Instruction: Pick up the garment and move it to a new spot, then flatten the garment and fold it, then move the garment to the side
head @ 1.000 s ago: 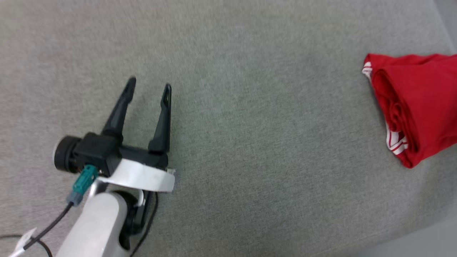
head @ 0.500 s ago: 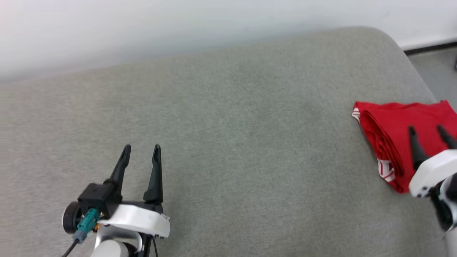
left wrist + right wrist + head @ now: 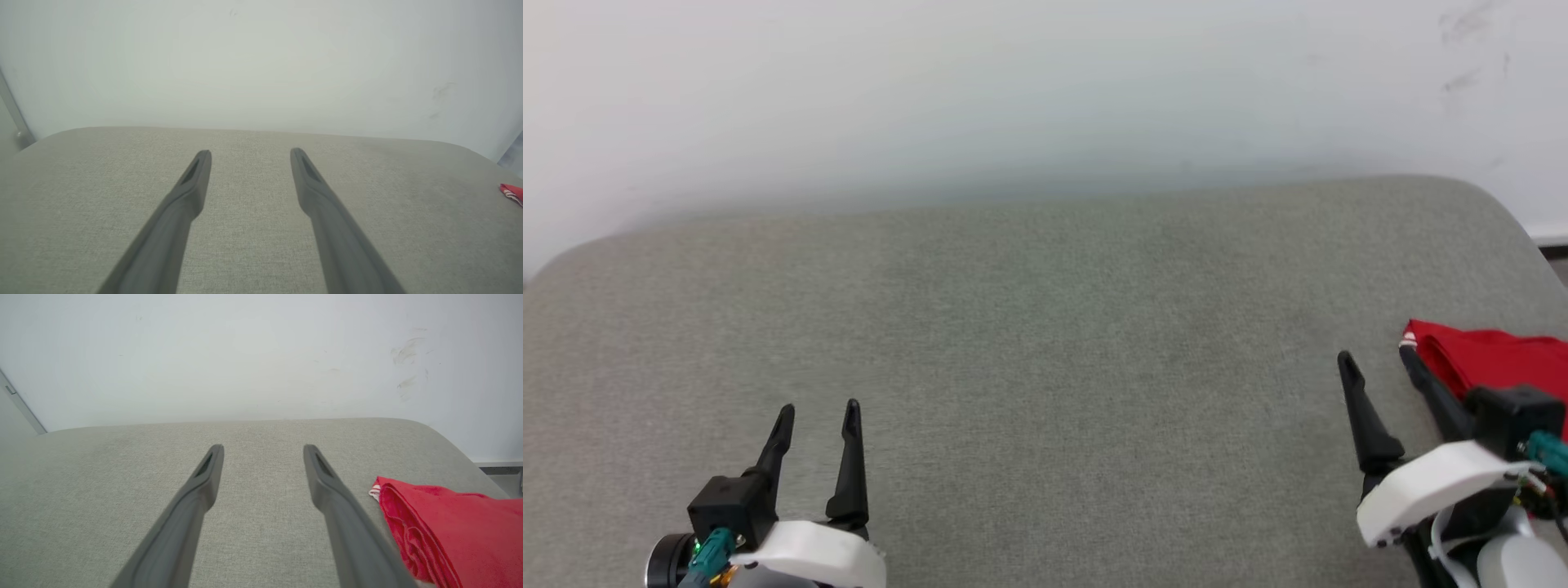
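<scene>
Your right gripper (image 3: 1375, 356) hangs spread and empty just beside the folded garment (image 3: 1494, 363) at the right edge of the cushion (image 3: 1045, 327); your left gripper (image 3: 818, 408) is likewise released, since the setting-aside looks done.

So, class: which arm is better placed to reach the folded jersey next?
Right, likely: the right claw is open beside the jersey, while the left claw is far across the cushion.

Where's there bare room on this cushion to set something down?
The grey cushion is bare from the left gripper across to the right gripper and back to the wall. Crowded only at its right end, where the garment lies.
</scene>
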Robot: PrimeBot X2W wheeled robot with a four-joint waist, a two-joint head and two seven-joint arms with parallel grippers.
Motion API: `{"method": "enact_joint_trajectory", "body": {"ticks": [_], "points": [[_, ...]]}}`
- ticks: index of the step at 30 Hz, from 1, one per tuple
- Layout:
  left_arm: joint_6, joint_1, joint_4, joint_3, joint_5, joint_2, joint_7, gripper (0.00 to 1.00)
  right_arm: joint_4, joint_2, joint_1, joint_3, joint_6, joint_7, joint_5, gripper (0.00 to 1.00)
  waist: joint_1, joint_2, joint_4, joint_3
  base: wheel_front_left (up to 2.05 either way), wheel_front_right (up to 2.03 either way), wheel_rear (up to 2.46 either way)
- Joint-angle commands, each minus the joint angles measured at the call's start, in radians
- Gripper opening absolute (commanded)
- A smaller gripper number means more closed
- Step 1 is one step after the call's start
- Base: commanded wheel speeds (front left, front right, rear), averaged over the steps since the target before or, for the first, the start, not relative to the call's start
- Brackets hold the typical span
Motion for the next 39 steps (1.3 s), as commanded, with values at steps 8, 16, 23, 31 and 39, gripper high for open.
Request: {"method": "enact_joint_trajectory", "body": {"ticks": [8,16,23,31,39], "points": [[-0.006,0.057,0.012,0.007,0.009,0.014,-0.008,1.00,-0.162,0.050,0.160,0.002,-0.001,0.006,-0.055,1.00,0.0002,0.0000,0.022,-0.062,0.00,0.00,0.00],[0.001,0.078,0.016,0.002,0.017,0.005,-0.010,1.00,-0.249,0.063,0.236,0.012,-0.001,0.036,-0.096,1.00,0.0002,0.0000,0.013,-0.072,0.00,0.00,0.00],[-0.006,0.068,0.010,0.015,0.020,-0.004,-0.011,1.00,-0.264,0.066,0.233,0.014,-0.001,0.041,-0.106,1.00,0.0002,0.0000,0.016,-0.065,0.00,0.00,0.00],[-0.007,0.059,0.012,0.026,0.031,-0.010,-0.012,1.00,-0.259,0.064,0.224,0.016,-0.001,0.043,-0.109,1.00,0.0002,0.0000,0.013,-0.064,0.00,0.00,0.00],[-0.009,0.069,0.020,0.032,0.028,-0.020,-0.003,0.00,-0.249,0.062,0.227,0.014,0.000,0.047,-0.103,0.00,0.0002,0.0000,0.011,-0.067,0.00,0.00,0.00]]}}
